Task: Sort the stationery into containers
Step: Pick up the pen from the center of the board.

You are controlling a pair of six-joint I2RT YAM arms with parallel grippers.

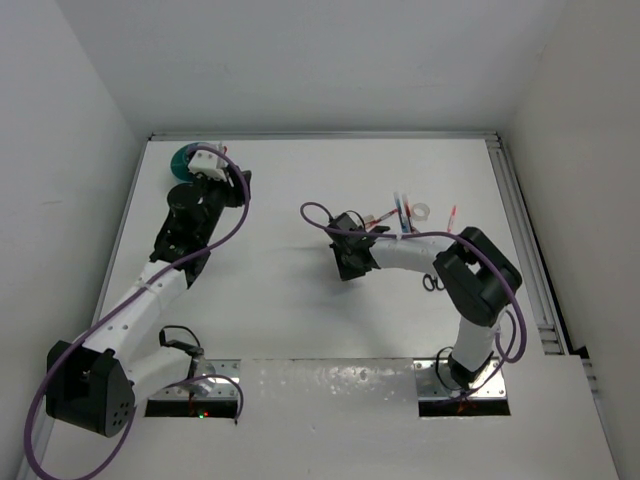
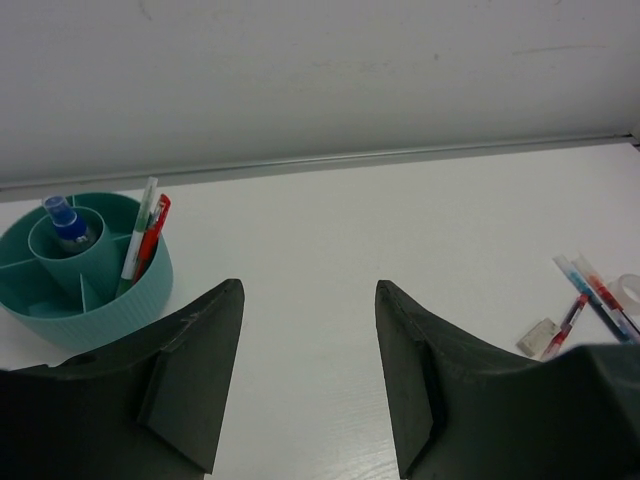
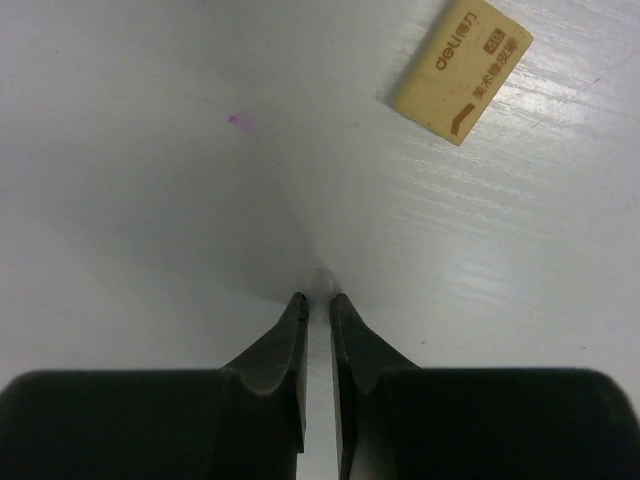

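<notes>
White table (image 2: 400,250); teal tub (image 2: 110,310), blue-capped bottle (image 2: 66,222) in centre, pens (image 2: 150,238) in side compartment

Left arm (image 1: 140,300) and right arm (image 1: 405,252) are white tubes with chunky black joints. A purple cable (image 1: 245,200) loops off each.

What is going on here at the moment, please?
Two robot arms are sorting stationery. The left gripper hangs open and empty near the teal tub, which holds a blue-capped bottle in its centre and two pens in an outer compartment. The right gripper is nearly closed, low over the table near the tan eraser, with nothing clearly held. Several loose pens remain.
</notes>
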